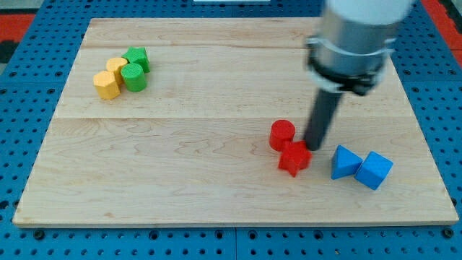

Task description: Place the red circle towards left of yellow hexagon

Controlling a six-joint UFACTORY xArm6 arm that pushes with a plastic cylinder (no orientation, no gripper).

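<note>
The red circle (282,134) lies right of the board's middle, touching a second red block of unclear shape (294,157) just below and to its right. My tip (313,146) is down on the board, just right of the red circle and at the upper right of the second red block. The yellow hexagon (107,84) lies at the upper left, in a tight cluster with another yellow block (117,66), a green circle (133,76) and a green block (137,57).
Two blue blocks lie at the lower right, a triangular one (345,162) and an angular one (374,170), side by side. The wooden board (216,195) lies on a blue pegboard (22,87). The arm's grey body (357,36) hangs over the upper right.
</note>
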